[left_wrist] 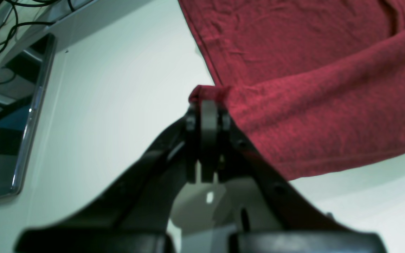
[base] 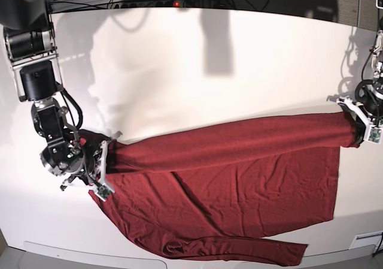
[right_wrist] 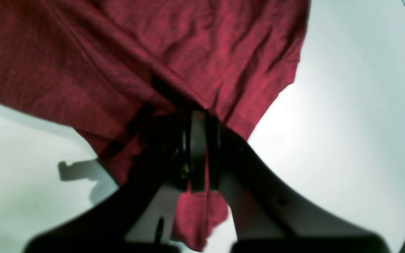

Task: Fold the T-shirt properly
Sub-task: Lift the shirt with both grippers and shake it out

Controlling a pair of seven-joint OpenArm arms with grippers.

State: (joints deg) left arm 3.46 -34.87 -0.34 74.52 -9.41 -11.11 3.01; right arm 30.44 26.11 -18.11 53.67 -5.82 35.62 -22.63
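The T-shirt (base: pixel 239 185) is a large maroon long-sleeved cloth lying across the front half of the white table (base: pixel 179 71). Its upper edge is pulled into a taut band between my two grippers. My left gripper (base: pixel 358 129) at the right end is shut on a bunched corner of the T-shirt (left_wrist: pixel 294 52), seen at its fingertips in the left wrist view (left_wrist: pixel 207 105). My right gripper (base: pixel 103 167) at the left end is shut on the T-shirt (right_wrist: pixel 206 42); cloth drapes over and under it in the right wrist view (right_wrist: pixel 199 117). One sleeve (base: pixel 239 248) lies along the front.
Cables and a power strip (base: pixel 179 2) run along the table's back edge. A dark glossy panel (left_wrist: pixel 12 123) stands beside the table to the left in the left wrist view. The table's front edge (base: pixel 90 251) lies just below the sleeve.
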